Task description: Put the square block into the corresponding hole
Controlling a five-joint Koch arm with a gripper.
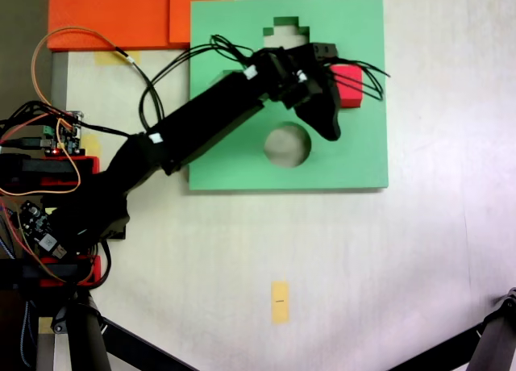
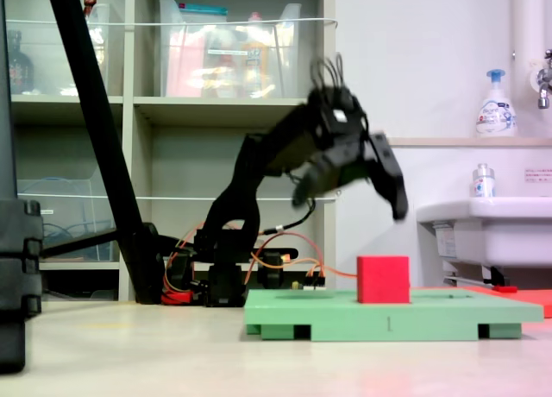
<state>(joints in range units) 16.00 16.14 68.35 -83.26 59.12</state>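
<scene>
- Starting with the counter (image 1: 387, 258): it carries the green board (image 1: 355, 153), which lies flat, so you reach every cutout from straight above.
- Next, 2 orange foam slabs (image 1: 113, 16) lie at the board's top-left corner in the overhead fixed view, touching it and clear of your working area.
- The arm (image 1: 201, 121) stretches from its base at the left edge across the board, so it covers part of the board; I judge the square hole lies under it, though I cannot see it.
- The round cutout (image 1: 284, 149) and a stepped notch (image 1: 285, 26) show; neither suits a cube.
- The hand (image 2: 392, 198) hangs above the board, gripping nothing; its jaws are apart.
- The square block (image 2: 383, 280) stands upright on the board's top face, near its right edge, not sunk in any hole.
</scene>
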